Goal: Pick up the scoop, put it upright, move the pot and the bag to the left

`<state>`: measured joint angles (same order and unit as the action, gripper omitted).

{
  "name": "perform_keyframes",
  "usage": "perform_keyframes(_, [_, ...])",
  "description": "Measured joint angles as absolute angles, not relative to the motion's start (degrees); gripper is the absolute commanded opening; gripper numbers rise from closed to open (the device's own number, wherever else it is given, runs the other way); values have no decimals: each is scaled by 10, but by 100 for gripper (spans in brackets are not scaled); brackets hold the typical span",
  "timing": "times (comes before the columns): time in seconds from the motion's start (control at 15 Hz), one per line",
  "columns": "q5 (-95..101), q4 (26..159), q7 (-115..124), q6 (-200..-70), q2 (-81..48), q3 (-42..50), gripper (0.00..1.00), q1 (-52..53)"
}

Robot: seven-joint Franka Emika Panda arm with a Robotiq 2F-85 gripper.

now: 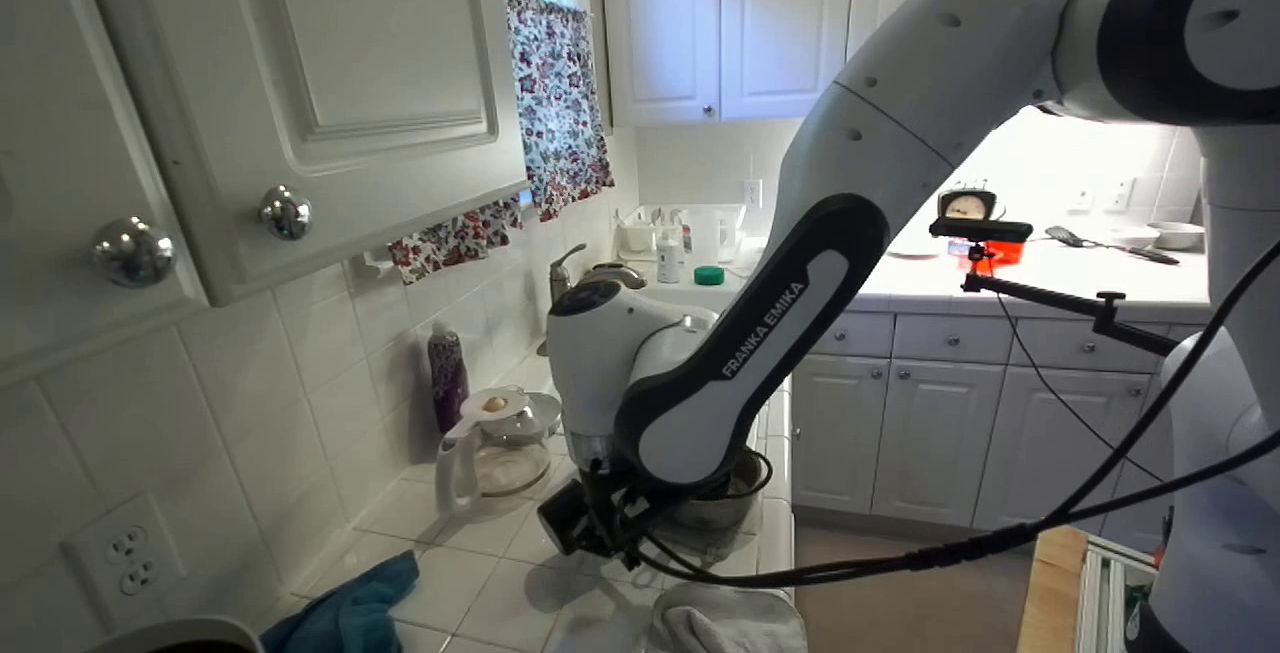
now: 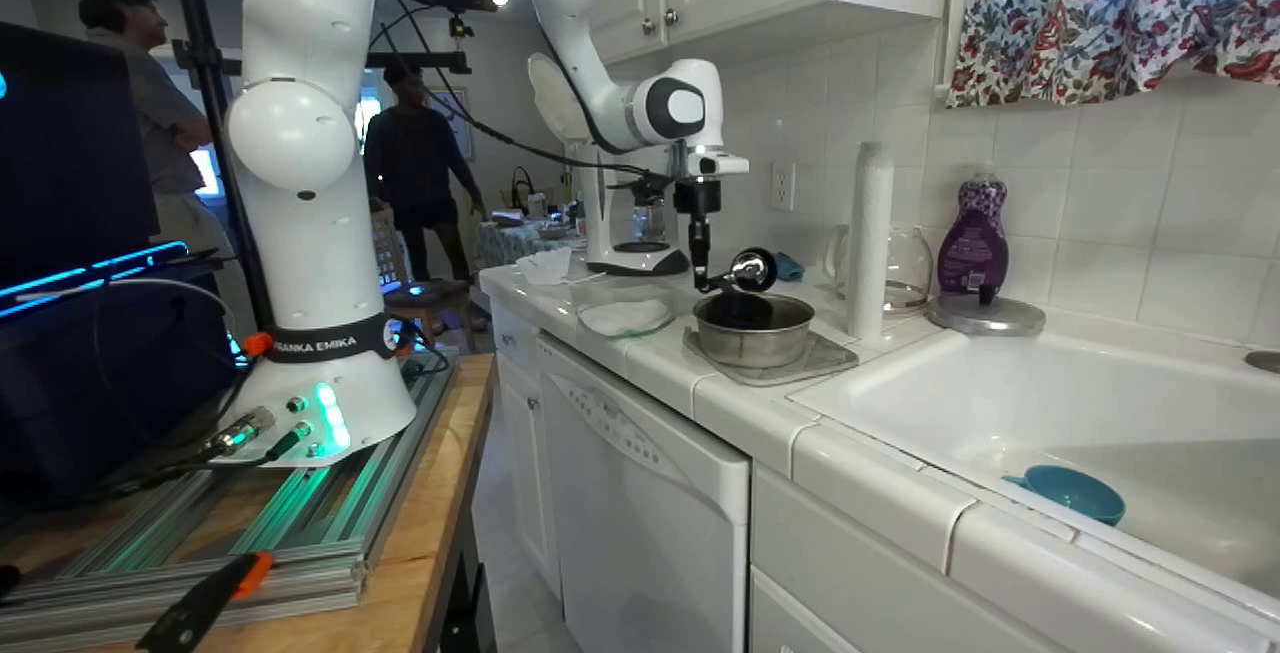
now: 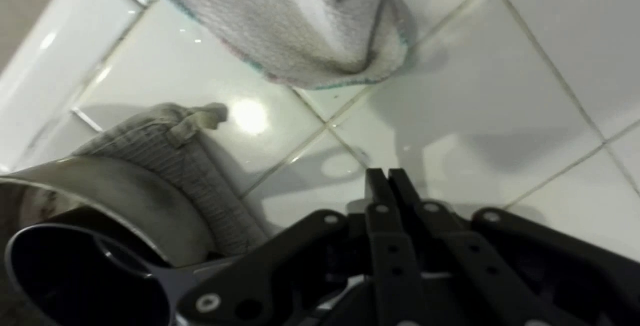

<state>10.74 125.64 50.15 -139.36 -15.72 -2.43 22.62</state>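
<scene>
Scoop (image 3: 95, 276) at closed jaws near pot (image 2: 755, 345), grip on it unclear; uprighting and leftward moves apparently pending, bag unidentifiable.

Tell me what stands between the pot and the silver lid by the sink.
In an exterior view, a tall white cylinder stands between the pot and the silver lid, with a glass carafe showing partly behind it.

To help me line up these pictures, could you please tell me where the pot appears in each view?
In an exterior view: the pot, below centre, slightly right, partly hidden.
In an exterior view: the pot, just right of centre.
Wrist view: the pot, lower left, cut off.
Landmark in all three: the pale cloth.
</scene>
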Motion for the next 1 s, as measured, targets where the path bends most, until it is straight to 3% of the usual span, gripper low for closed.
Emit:
perform_keyframes(0.53, [277, 1179, 527, -1085, -115, -52, 1, 245])
perform_keyframes(1.0, [275, 1145, 464, -1094, -168, -83, 1, 221])
